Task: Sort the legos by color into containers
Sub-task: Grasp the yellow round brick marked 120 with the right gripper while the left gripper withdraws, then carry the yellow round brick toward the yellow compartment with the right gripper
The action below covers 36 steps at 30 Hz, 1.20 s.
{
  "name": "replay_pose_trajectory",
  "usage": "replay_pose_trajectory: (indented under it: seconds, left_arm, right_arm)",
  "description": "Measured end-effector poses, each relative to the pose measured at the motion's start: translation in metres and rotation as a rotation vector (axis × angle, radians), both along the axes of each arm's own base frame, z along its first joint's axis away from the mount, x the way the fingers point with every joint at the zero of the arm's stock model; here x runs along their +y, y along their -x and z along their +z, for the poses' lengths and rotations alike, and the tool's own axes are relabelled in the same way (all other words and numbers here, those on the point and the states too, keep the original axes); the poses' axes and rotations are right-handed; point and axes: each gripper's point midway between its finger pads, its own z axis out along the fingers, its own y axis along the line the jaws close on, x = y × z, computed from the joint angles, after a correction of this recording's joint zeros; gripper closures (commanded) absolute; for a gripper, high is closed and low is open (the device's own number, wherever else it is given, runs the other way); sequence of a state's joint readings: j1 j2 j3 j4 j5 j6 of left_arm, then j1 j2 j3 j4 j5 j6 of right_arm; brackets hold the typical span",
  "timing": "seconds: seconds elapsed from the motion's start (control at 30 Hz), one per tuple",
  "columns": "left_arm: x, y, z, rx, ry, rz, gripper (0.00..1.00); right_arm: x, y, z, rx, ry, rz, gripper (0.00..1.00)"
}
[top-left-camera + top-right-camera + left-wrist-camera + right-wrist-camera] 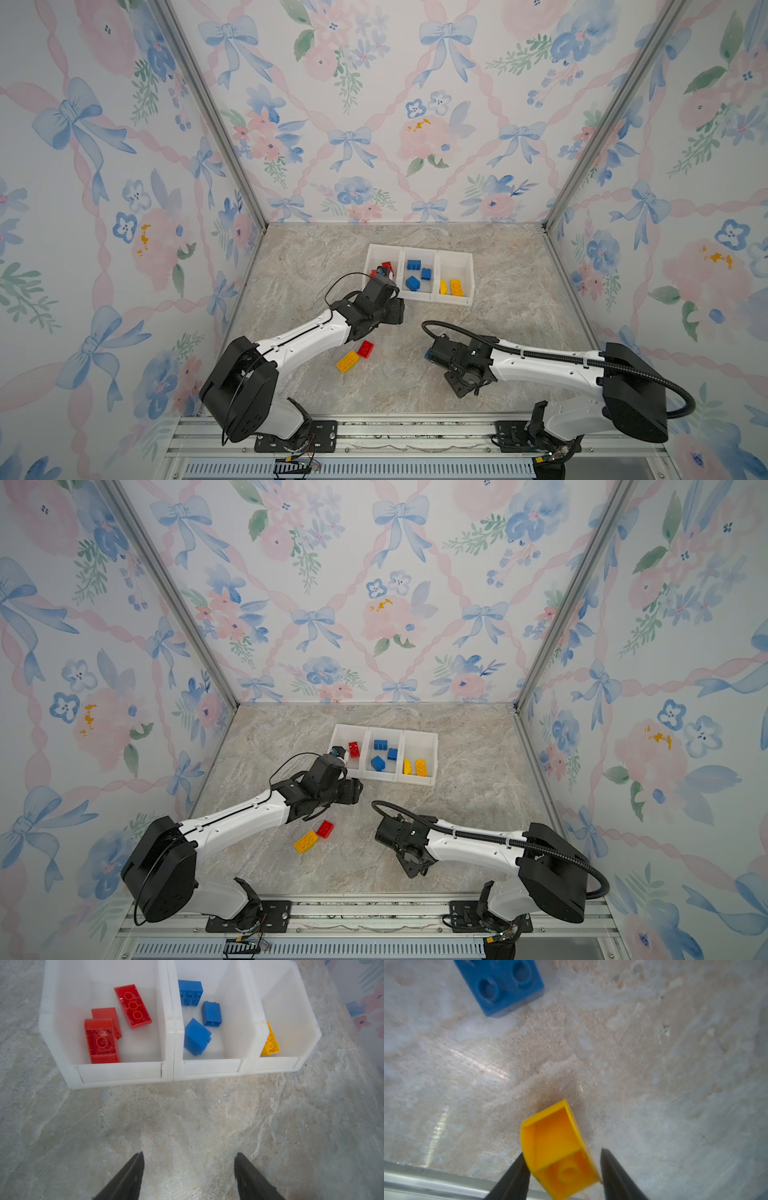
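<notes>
I am watching the containers [419,296] sitting in a row toward the back edge of the tabletop [519,316], a little right of its middle. Through the left wrist camera I am seeing three red bricks [133,1005] lying in the left bin [120,1076] and three blue bricks [196,1036] lying in the middle bin [209,1068]. In both top views two yellow bricks [456,286] are lying side by side in the right bin [276,1066].

The left gripper [189,1154] is hovering just in front of the containers, near where the left and middle bins join. Its jaws are standing well apart, with only bare tabletop showing between them.

The right gripper [562,1151] is hanging low over the front half of the tabletop, right of centre. Its jaws are flanking a curved yellow brick [550,1136] that is showing its hollow underside to the wrist camera. One jaw is touching the brick and the other is sitting right at its edge, so I cannot tell whether the brick is properly clamped. A loose blue brick [504,985] is resting studs-up on the tabletop near that gripper.

Toward the front left, beside the left arm, a loose red brick [365,348] and a loose yellow brick [347,360] are lying just beside each other.
</notes>
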State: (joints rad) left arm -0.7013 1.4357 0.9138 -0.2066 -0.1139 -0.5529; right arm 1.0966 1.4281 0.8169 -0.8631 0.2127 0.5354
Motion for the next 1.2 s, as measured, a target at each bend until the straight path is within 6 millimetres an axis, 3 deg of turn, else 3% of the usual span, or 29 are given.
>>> replay_pose_trajectory:
  seconds: [0.13, 0.3, 0.6, 0.9, 1.2]
  left_arm:
    - [0.003, 0.000, -0.003, 0.005, -0.004, 0.003, 0.29]
    - [0.008, 0.001, -0.006, 0.013, -0.005, 0.009, 0.29]
    - [0.014, -0.001, -0.004, 0.009, 0.001, 0.024, 0.28]
    - [0.022, 0.000, -0.002, 0.002, 0.006, 0.038, 0.27]
    - [0.028, 0.004, 0.002, -0.008, 0.015, 0.047, 0.26]
  right_arm:
    - [0.001, -0.001, -0.001, -0.002, 0.006, -0.002, 0.57]
    - [0.000, -0.001, -0.003, 0.003, 0.016, 0.001, 0.60]
    - [0.006, -0.003, -0.002, 0.003, 0.011, 0.008, 0.80]
    - [0.019, -0.010, 0.012, -0.020, -0.028, 0.007, 0.82]
    - [0.008, -0.038, 0.049, -0.094, -0.144, -0.095, 0.82]
